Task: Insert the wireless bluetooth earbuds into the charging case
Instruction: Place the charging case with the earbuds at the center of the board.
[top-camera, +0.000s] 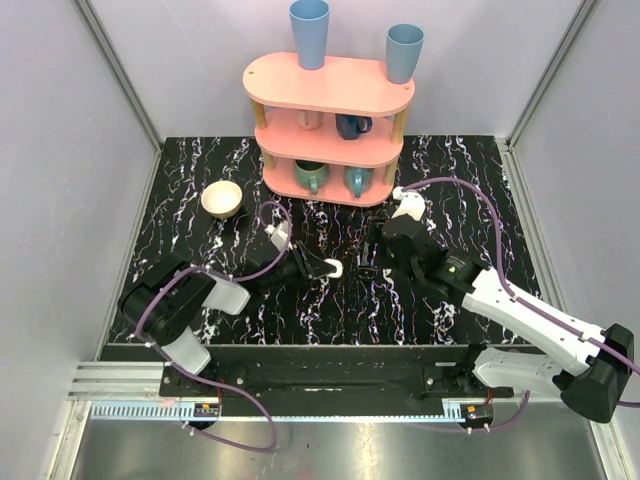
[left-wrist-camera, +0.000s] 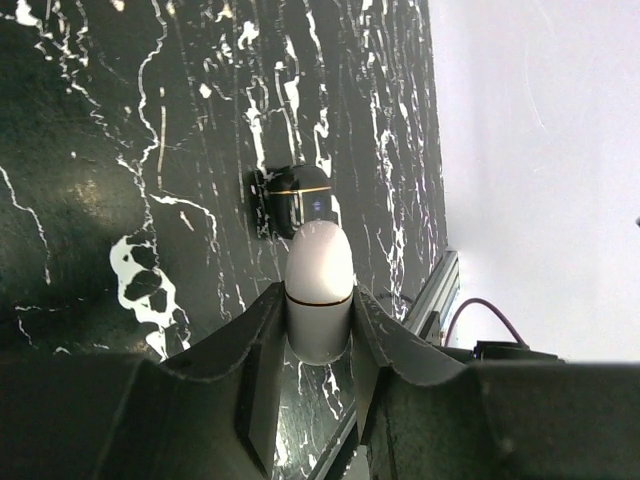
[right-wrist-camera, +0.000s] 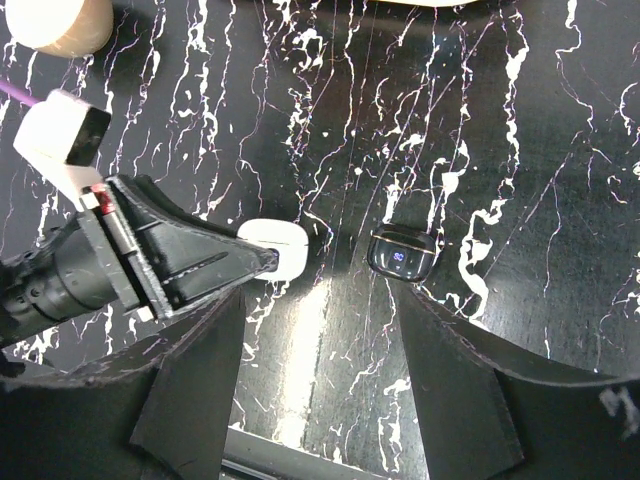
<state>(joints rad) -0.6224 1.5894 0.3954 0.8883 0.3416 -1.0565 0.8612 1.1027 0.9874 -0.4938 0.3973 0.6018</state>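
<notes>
Black white-veined table (top-camera: 330, 320), walled in pale panels, on which we list: a pink three-tier shelf (top-camera: 328, 110) at 12 o'clock, carrying mugs, and a cream bowl (top-camera: 222, 198) at 10 o'clock, well apart from both arms. Near the centre we record the left gripper (top-camera: 330, 268), its fingers (left-wrist-camera: 262, 340) clamped on the white case (left-wrist-camera: 318, 260), which is rounded, shows a thin dark seam, and is held just above the tabletop. At 3 o'clock of the case in the top view, just beside it, lies a small black device (right-wrist-camera: 400, 255) with a lit blue display, flat on the table. We note the right gripper (right-wrist-camera: 320, 310) reaching in from 4 o'clock, its fingers spread wide and holding nothing; the device sits just beyond its fingertips. We cannot make out any separate earbuds.
</notes>
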